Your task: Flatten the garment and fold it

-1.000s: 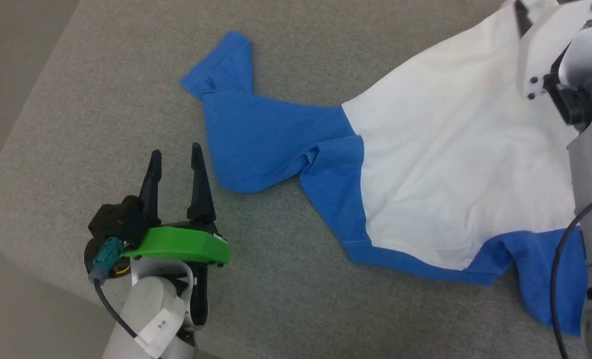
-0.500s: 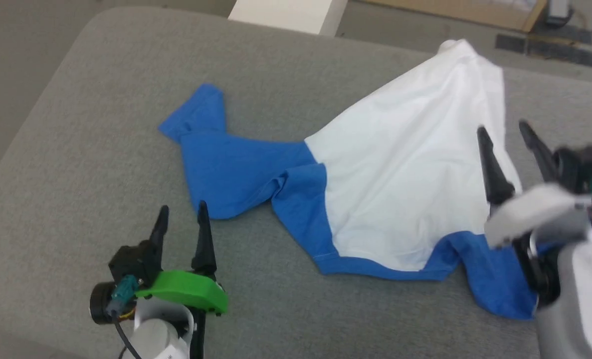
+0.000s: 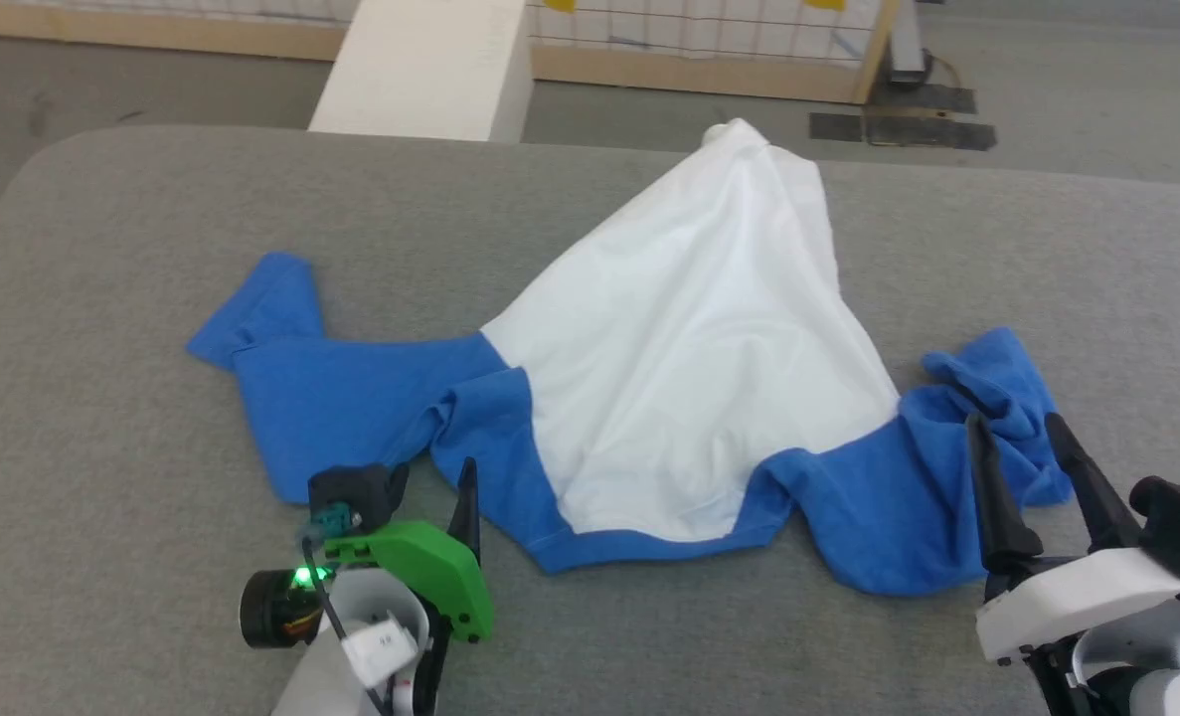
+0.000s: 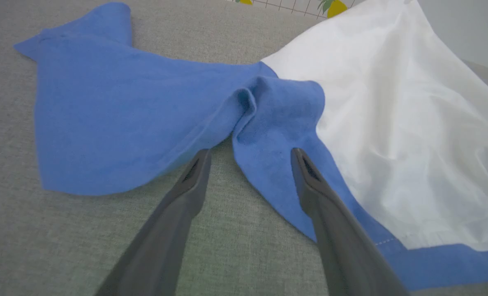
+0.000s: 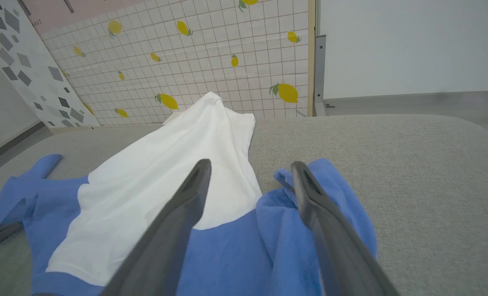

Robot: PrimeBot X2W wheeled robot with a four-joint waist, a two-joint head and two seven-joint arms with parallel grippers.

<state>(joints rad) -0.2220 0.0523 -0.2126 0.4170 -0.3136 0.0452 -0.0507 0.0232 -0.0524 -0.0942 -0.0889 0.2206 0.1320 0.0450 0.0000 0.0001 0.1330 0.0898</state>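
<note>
One garment beside left hand

A broad grey fabric-covered surface with rounded corners carries the garment, which lies rumpled across its middle, white body rising in a loose peak toward the far edge, one blue sleeve spread leftward and the other bunched at the right.
</note>
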